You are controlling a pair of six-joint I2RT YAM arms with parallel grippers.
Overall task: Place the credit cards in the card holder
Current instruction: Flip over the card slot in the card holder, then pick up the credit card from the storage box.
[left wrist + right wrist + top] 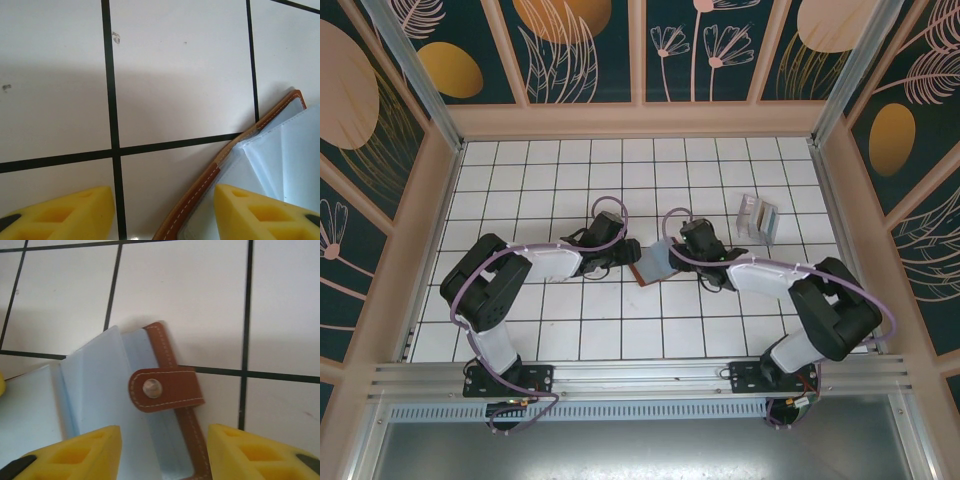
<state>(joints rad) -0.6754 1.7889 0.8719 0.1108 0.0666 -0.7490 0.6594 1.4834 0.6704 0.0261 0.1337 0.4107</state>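
Observation:
The card holder (654,266) lies open on the tiles in the middle, between both arms. It is brown leather with white stitching and pale blue clear pockets (95,390) inside. Its snap tab (167,389) folds over the edge. My left gripper (162,200) is open, and the holder's stitched edge (210,180) runs between its yellow fingers. My right gripper (164,440) is open too, straddling the edge below the tab. Neither grips anything. Among the pale pockets I cannot pick out any separate credit cards.
A translucent packet (758,218) with pale card-like pieces lies at the back right, about two tiles from the holder. Wooden walls (438,200) bound the white tiled floor (570,180) on three sides.

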